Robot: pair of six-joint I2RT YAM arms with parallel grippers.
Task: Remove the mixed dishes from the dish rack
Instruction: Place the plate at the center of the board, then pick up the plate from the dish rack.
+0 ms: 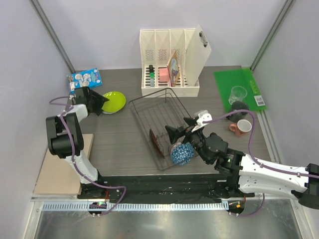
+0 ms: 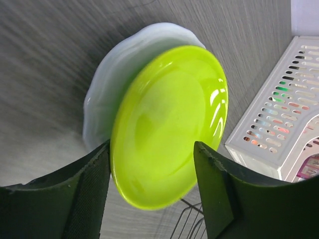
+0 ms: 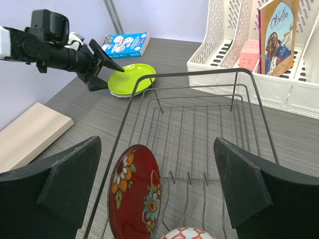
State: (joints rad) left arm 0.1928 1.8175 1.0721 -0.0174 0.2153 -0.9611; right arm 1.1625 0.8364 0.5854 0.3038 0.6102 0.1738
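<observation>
The dark wire dish rack (image 1: 149, 107) stands mid-table. The red floral plate (image 1: 155, 141) stands on edge in its near end, beside the blue patterned bowl (image 1: 182, 154). My right gripper (image 1: 175, 132) is open and empty above them; in its wrist view the plate (image 3: 134, 194) and bowl (image 3: 187, 234) lie between the fingers (image 3: 65, 189). The lime-green plate (image 1: 114, 102) lies on the white plate (image 2: 112, 74) at the left. My left gripper (image 1: 101, 104) is open just beside it, its fingers (image 2: 89, 194) framing the plate's edge (image 2: 169, 124). The clear glass (image 1: 238, 94), dark grey mug (image 1: 240, 108) and pink mug (image 1: 241, 127) stand at the right.
A cream slotted file holder (image 1: 172, 62) with a book and small items stands behind the rack. A green mat (image 1: 249, 79) lies at the back right. A blue book (image 1: 84, 78) lies at the back left, and a wooden board (image 1: 62, 164) at the near left.
</observation>
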